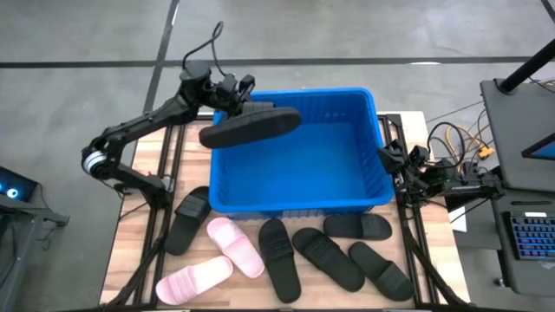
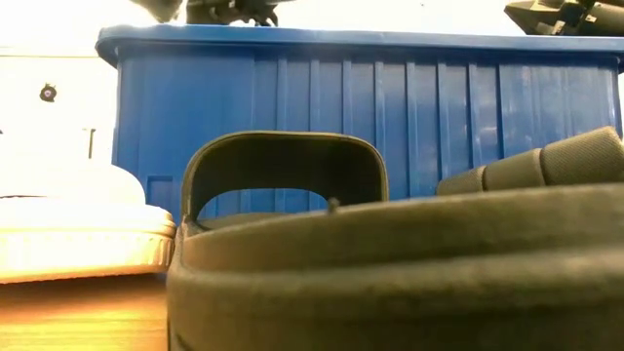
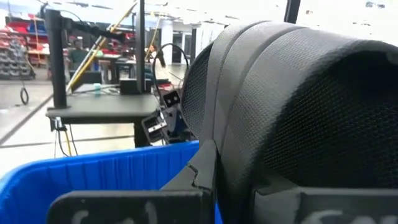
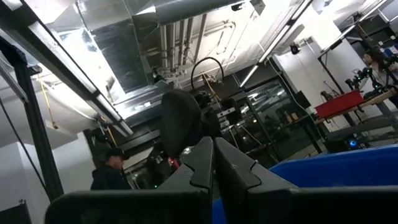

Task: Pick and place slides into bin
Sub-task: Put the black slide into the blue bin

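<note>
Surface: wooden table (image 1: 139, 238) on a grey floor, with a workshop beyond it.
Bin: bright blue crate (image 1: 299, 201) at the table's far middle, ribbed walls upright, nothing visible on its floor.
Left gripper: (image 1: 232, 97) over the bin's far left corner, fingers clamped shut on a black slide (image 1: 250, 126).
Held slide: hangs above the bin's left part, above the rim; its textured strap fills the left wrist view.
Right gripper: (image 1: 392, 161) parked beside the bin's right wall, fingers closed together on nothing.
Slides on table: five black and two pale pink (image 1: 236, 246) lie in a loose row on the near side of the bin.
Nearest black slide: (image 2: 390, 263) close to the low camera, strap arched up.
</note>
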Tool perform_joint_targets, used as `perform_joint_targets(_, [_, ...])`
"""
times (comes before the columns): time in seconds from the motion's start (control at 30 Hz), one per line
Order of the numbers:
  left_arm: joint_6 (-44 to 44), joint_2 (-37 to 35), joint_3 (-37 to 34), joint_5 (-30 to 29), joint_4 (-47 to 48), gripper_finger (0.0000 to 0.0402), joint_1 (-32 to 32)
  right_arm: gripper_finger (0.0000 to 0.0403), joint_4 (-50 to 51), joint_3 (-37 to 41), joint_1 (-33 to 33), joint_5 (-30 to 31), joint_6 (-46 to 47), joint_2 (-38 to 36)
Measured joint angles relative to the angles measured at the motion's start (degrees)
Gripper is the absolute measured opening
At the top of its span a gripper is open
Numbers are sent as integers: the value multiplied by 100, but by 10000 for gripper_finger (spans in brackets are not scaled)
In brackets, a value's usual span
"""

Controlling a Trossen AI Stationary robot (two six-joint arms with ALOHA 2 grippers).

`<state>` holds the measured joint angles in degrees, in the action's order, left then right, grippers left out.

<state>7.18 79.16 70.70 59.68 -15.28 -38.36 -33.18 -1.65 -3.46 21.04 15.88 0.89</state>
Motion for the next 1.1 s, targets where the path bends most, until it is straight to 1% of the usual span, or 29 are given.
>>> perform_joint_targets(0.47, [154,521,2,-107,-96,1,309,8,-1,0,1,-2,17,0])
perform_joint_targets(0.67, [156,620,2,-437,-85,1,445,8,-1,0,1,-1,16,1])
perform_joint_targets(1.1, [151,631,2,-1617,-92,1,723,8,-1,0,1,0,-2,1])
